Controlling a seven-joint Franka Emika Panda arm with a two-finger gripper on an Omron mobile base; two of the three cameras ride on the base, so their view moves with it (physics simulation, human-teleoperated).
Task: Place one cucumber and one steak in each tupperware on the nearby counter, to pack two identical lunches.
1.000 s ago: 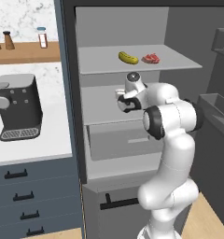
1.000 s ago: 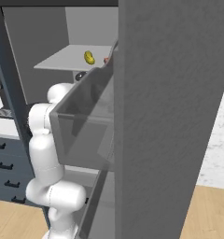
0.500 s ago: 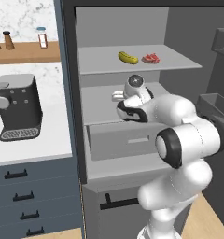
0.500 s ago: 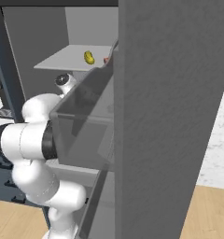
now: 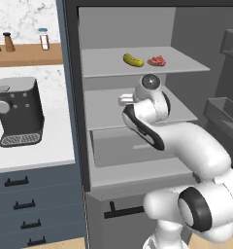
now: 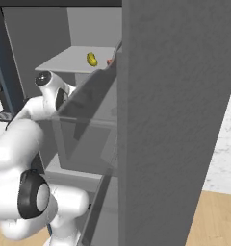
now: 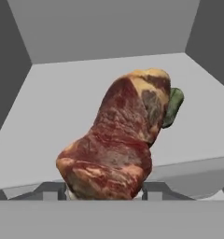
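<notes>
In the hand view a raw red steak (image 7: 114,144) fills the space between my fingertips (image 7: 52,189), with my gripper (image 7: 104,189) shut on it above the grey middle shelf (image 7: 53,116). A green cucumber (image 7: 172,107) lies just behind the steak. My hand (image 5: 125,100) reaches into the tall cabinet at middle-shelf height. On the upper shelf lie another cucumber (image 5: 133,60) and another steak (image 5: 156,61), also seen as cucumber (image 6: 92,59) from the right. The counter (image 5: 50,146) is to the left. The tupperware is out of view.
A black coffee machine (image 5: 17,113) stands on the counter, with spice bottles (image 5: 43,38) on a wooden shelf above. The cabinet's side wall (image 5: 70,97) and its open door (image 6: 175,120) flank my arm. A drawer (image 5: 133,151) sits below the middle shelf.
The jaws have closed on the steak. My arm's elbow has swung out and down toward the cameras, while the hand stayed at the middle shelf.
</notes>
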